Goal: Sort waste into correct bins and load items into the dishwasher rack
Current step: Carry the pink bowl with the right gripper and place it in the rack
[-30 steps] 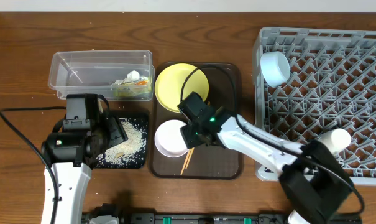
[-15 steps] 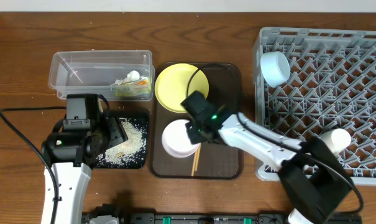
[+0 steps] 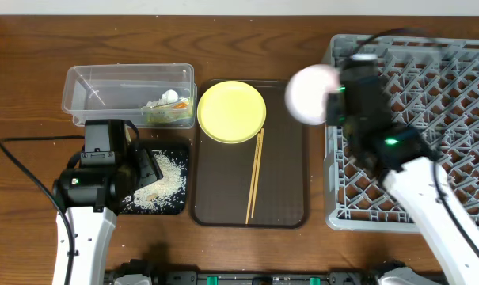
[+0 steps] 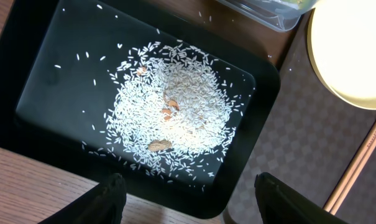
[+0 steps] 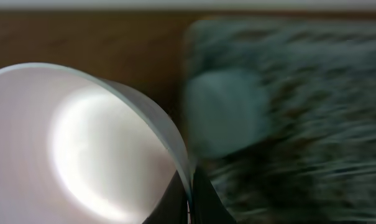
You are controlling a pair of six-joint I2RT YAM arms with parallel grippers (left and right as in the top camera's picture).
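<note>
Right gripper (image 5: pixel 189 202) clamped on thin rim of smooth, round white bowl (image 3: pixel 309 93). Bowl blurred, held aloft at left edge of grey lattice rack (image 3: pixel 445 103). Left gripper (image 4: pixel 194 210) spread wide above shallow black tray (image 4: pixel 45 93), with loose rice grains (image 4: pixel 175 112) heaped inside. Round yellow plate (image 3: pixel 231 112) and slender wooden chopsticks (image 3: pixel 255 176) lay on textured brown tray (image 3: pixel 290 190).

Overhead cam looks straight down on the whole table (image 3: pixel 33 87) from well above. Left wrist cam points down too, way closer, on the black tray (image 4: pixel 57 68) and the yellow plate (image 4: pixel 355 56) edge at its right, both also in overhead. Right wrist is super close and blurry: white bowl (image 5: pixel 82 149), dishwasher rack (image 5: pixel 312 93) behind, both in overhead too.
</note>
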